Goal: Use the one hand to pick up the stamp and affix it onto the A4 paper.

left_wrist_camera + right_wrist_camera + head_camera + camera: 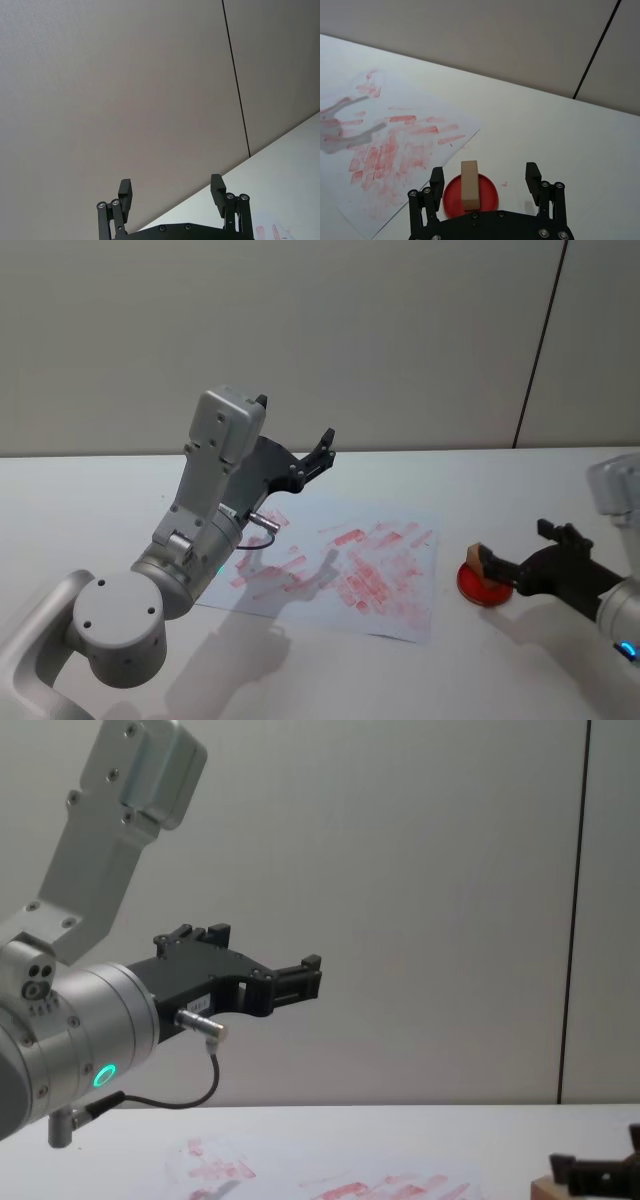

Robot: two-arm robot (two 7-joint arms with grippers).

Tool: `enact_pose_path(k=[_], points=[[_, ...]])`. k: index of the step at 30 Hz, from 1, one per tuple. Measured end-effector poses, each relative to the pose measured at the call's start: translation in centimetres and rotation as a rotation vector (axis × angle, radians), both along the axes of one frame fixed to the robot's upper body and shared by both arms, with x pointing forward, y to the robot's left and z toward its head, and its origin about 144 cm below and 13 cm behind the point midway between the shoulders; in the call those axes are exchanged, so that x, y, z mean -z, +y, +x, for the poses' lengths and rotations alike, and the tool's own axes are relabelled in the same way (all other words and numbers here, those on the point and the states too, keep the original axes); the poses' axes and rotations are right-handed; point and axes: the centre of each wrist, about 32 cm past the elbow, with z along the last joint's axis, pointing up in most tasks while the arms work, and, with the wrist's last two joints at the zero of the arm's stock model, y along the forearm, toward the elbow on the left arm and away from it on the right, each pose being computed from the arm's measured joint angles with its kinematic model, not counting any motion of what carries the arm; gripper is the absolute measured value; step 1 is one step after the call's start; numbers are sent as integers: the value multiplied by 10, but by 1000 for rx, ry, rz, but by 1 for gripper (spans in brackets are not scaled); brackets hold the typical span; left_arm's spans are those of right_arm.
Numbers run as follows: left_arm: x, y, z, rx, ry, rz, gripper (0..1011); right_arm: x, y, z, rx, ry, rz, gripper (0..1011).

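Wooden stamp (469, 184) on red pad (488, 198), right hand (484, 176) jaws wide near it (left gripper (171, 192) raised, wide)

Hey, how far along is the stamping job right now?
Done: the A4 paper already carries many red prints, and the stamp stands on the red pad. In hand: the right end effector is open near the stamp, not gripping it. Left: close on it, lift, carry it to the paper and press. The left end effector hangs open, raised over the paper, idle.
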Motion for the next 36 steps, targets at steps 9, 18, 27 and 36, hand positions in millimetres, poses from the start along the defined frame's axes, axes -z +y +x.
enact_pose_path(k=[9, 18, 27, 36], points=[[0, 0, 0, 0, 0, 0, 1001, 11, 6, 9, -21, 38, -28, 1001], [0, 0, 0, 0, 0, 0, 1002, 20, 12, 16, -33, 61, -49, 1001], [0, 0, 0, 0, 0, 0, 1001, 24, 14, 18, -38, 71, -57, 830], [0, 0, 0, 0, 0, 0, 1001, 26, 15, 20, -41, 74, -62, 518]])
